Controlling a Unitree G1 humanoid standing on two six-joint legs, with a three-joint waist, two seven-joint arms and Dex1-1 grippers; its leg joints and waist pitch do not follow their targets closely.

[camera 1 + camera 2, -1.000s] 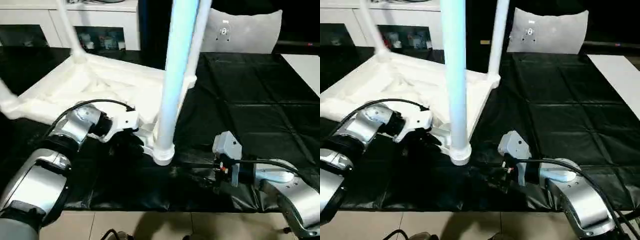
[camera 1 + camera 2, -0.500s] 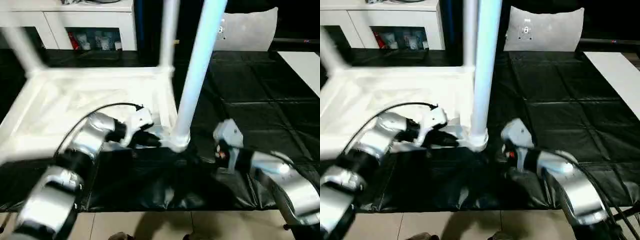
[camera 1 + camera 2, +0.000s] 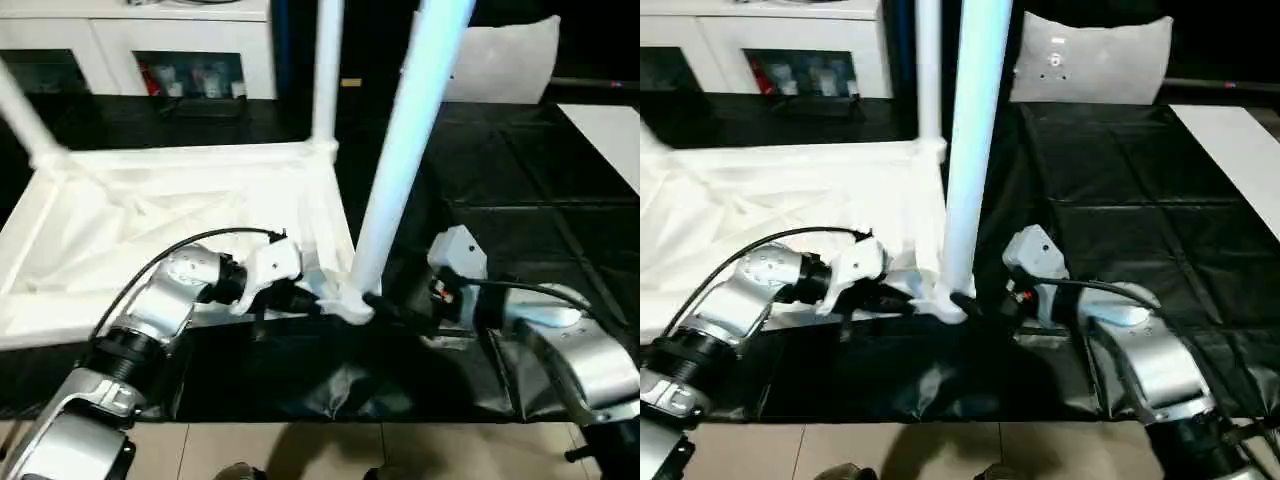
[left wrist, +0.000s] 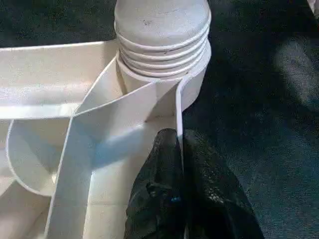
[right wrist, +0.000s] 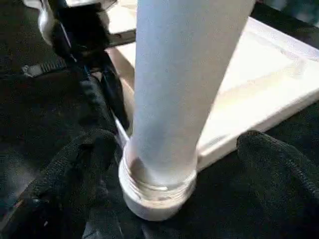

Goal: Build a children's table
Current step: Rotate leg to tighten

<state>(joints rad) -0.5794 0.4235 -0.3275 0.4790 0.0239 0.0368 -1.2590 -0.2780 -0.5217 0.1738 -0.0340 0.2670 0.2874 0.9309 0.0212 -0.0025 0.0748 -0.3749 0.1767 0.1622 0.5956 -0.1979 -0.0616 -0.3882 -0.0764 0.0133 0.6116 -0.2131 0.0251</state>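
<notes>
My right end effector (image 5: 164, 164) is spread around the upright leg (image 3: 400, 170); my left end effector (image 4: 182, 199) pinches the tabletop rim (image 4: 178, 114) beside it.

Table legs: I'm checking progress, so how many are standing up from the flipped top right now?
3: one leg at the near corner between the claws, one at the far corner behind it, one at the far left corner. The fourth corner is out of view.

We see overhead light glaring off the white plastic table top (image 3: 180, 200), washing out its ribs.
</notes>
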